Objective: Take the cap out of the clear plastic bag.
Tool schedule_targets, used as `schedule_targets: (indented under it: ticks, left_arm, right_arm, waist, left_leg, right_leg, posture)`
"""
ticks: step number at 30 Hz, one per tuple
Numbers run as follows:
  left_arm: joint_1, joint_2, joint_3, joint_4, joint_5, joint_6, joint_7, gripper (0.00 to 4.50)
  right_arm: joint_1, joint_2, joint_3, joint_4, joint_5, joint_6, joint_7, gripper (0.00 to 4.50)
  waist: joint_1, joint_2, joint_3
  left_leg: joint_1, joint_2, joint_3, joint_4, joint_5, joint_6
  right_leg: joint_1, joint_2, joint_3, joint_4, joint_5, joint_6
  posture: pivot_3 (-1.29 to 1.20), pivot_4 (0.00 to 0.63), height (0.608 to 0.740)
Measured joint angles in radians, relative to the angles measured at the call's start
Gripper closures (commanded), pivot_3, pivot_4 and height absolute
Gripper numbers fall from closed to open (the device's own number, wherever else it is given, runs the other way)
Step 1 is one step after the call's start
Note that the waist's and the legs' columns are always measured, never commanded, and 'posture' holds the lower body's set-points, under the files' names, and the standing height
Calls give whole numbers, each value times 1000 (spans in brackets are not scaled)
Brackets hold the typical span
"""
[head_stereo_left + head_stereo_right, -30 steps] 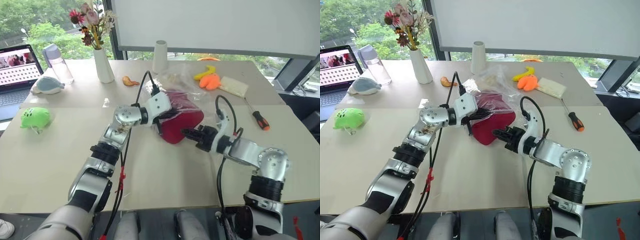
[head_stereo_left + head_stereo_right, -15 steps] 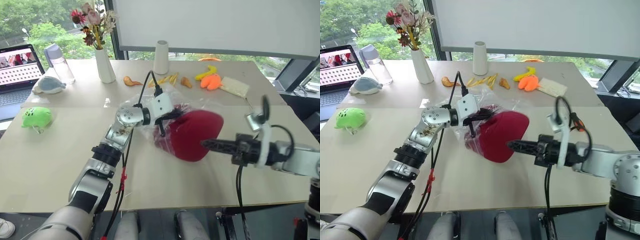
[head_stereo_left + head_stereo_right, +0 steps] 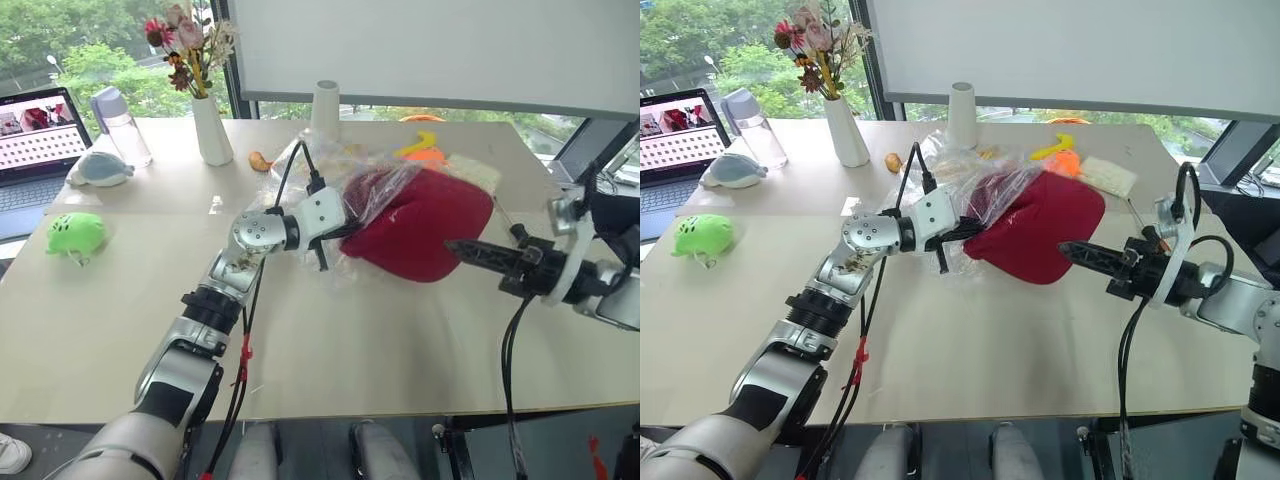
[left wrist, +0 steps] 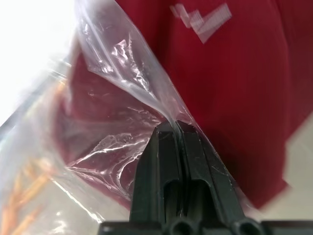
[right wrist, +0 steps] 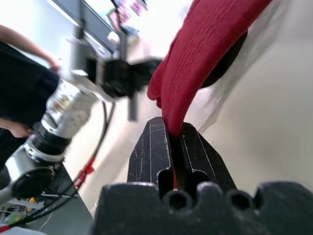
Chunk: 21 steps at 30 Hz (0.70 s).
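My right pincer [image 3: 1072, 249] is pressed together on the brim edge of the cap [image 3: 1045, 232]; in my right wrist view the red fabric is nipped between the two black fingers [image 5: 149, 156]. My left pincer [image 4: 177, 128] is pressed together on a fold of the clear plastic bag [image 4: 117, 63], with the thin film drawn taut over its tips.

A second ago the cap lay low on the bench [image 3: 330, 350], mid-width, with my right pincer at its near edge. Half a second ago it was lifted and partly out of the bag. Now my right arm has swung up and out toward the bench's right edge, and the cap hangs in the air above the bench, stretched between the two pincers. Most of the cap is clear of the bag; only the end nearest my left pincer sits under crinkled plastic [image 3: 350, 190]. The bag has been dragged up too, bunched behind the cap toward the far edge, and it covers the small orange bits that showed there half a second ago. My left pincer has kept its place.
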Motion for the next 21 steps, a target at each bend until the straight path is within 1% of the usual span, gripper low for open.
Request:
schedule_targets:
  ticks: [2,4,5,6,7,9,10,12,15,17,19,21]
  left_arm:
    - [0,2,1,-10,-5,-4,-3,4500]
    - [-8,-1,4,-38,-12,-18,-3,4500]
    - [-13,0,10,-40,-12,-16,0,4500]
    - [-14,3,15,-41,-13,-13,1,4500]
    - [-15,0,15,-41,-13,-11,3,4500]
    - [-9,-8,0,-38,-10,4,0,4500]
    - [-2,-11,-9,-36,-10,8,-1,4500]
    - [2,-11,-16,-36,-9,11,-3,4500]
    - [6,8,-15,-40,-8,14,-4,4500]
    - [13,17,-15,-45,-5,22,-7,4500]
    - [35,55,-23,-72,5,34,-27,4500]
    - [59,127,-42,-121,28,47,-68,4500]
  right_arm:
    - [-13,-18,-12,-50,176,-1,0,4466]
    - [-67,-30,-11,-86,296,-24,-12,4466]
    - [-119,-28,-7,-112,355,-44,-12,4466]
    - [-189,-20,-4,-135,408,-82,-12,4466]
    - [-229,-20,-4,-150,432,-104,-11,4466]
    - [-329,31,0,-183,491,-174,-23,4466]
    - [-365,72,0,-184,504,-208,-42,4466]
    - [-404,118,-1,-149,507,-255,-82,4466]
    - [-451,155,-2,-104,507,-311,-160,4466]
    - [-480,169,-2,-64,506,-350,-215,4466]
    - [-490,178,2,-24,502,-399,-280,4466]
    - [-492,198,4,9,495,-439,-319,4466]
  waist:
    - [1,0,0]
    - [0,0,0]
    - [-3,1,0]
    - [-7,1,0]
    - [-7,1,0]
    - [-5,1,0]
    - [-5,1,0]
    - [-2,1,0]
    - [1,1,0]
    - [1,1,0]
    - [-1,1,0]
    - [-8,1,0]
  left_leg:
    - [0,0,0,0,0,0]
    - [0,0,0,1,0,0]
    - [0,0,0,1,0,0]
    - [1,0,0,0,0,0]
    - [2,0,0,0,0,0]
    - [3,1,0,0,0,0]
    - [2,1,0,0,0,0]
    - [1,0,0,1,0,0]
    - [1,0,0,0,0,0]
    - [1,0,0,0,0,0]
    - [1,1,0,0,0,0]
    - [1,1,1,-1,0,0]
  right_leg:
    - [0,0,0,0,0,0]
    - [0,0,0,0,1,0]
    - [0,0,1,0,0,1]
    - [1,0,1,0,0,1]
    - [2,0,0,0,0,1]
    - [3,1,0,-1,0,0]
    - [3,1,0,-1,0,0]
    - [2,0,0,-1,1,0]
    - [1,0,0,0,4,-6]
    - [1,0,0,0,4,-6]
    - [1,0,0,0,4,-6]
    - [0,0,0,0,4,-7]
  posture:
    - [0,150,740]
    - [0,150,740]
    - [0,150,740]
    - [0,150,740]
    - [0,150,740]
    - [0,150,740]
    - [0,150,740]
    - [0,150,740]
    - [0,150,740]
    - [0,150,740]
    - [0,150,740]
    - [0,150,740]
